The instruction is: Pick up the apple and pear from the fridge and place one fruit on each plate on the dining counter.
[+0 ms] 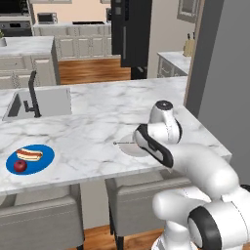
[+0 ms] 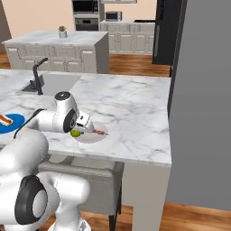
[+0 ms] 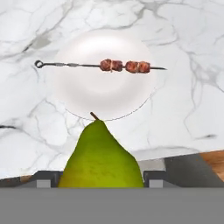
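The yellow-green pear [image 3: 99,157] is held tipped over between the fingers of my gripper [image 3: 100,179], which is shut on it. It hangs just off the near rim of the pale whitish plate [image 3: 83,98] on the dining counter [image 1: 97,122]. From the right base view the pear [image 2: 76,133] shows under the hand at that plate's [image 2: 95,137] left edge. The red apple [image 1: 20,166] lies on the blue plate [image 1: 43,163] at the counter's left. The black fridge [image 1: 131,31] stands far back.
A metal skewer with meat chunks [image 3: 124,66] lies across the white plate. A hot dog [image 1: 29,155] shares the blue plate with the apple. The inset sink [image 1: 49,100] with its black faucet [image 1: 31,95] sits behind. Grey stools [image 1: 39,219] stand under the counter; a grey wall [image 1: 224,73] rises at right.
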Controlling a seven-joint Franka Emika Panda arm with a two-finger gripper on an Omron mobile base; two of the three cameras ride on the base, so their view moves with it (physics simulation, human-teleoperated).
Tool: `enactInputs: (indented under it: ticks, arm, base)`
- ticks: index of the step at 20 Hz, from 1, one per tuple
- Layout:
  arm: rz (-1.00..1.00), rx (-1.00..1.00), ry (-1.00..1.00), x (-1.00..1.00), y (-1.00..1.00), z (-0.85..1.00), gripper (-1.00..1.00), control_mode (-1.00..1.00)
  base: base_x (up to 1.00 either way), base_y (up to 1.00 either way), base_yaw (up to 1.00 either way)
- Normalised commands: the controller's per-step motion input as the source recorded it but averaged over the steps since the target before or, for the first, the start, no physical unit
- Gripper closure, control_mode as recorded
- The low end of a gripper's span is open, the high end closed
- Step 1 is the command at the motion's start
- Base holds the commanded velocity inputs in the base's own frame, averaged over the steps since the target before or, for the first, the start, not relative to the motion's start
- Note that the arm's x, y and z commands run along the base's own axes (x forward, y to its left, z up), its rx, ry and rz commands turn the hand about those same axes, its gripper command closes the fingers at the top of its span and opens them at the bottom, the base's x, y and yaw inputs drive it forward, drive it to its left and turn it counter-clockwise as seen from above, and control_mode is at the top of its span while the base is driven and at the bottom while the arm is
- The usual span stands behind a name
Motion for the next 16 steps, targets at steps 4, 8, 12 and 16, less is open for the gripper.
enactInputs:
  ticks: [4, 8, 12, 16]
  arm:
    - [0.01, -0.01, -0.01, 0.63, 0.00, -0.16, 1.00, -1.00]
    - [0.00, 0.00, 0.00, 0.75, 0.01, 0.00, 1.00, -1.00]
    - [0.00, 0.00, 0.06, 0.84, 0.08, -0.02, 1.00, -1.00]
    - [0.00, 0.00, 0.22, 0.17, 0.13, -0.58, 1.00, -1.00]
  base:
    - [0.00, 0.00, 0.00]
    - [0.00, 0.00, 0.00]
    - [0.00, 0.00, 0.00]
    - [0.00, 0.00, 0.00]
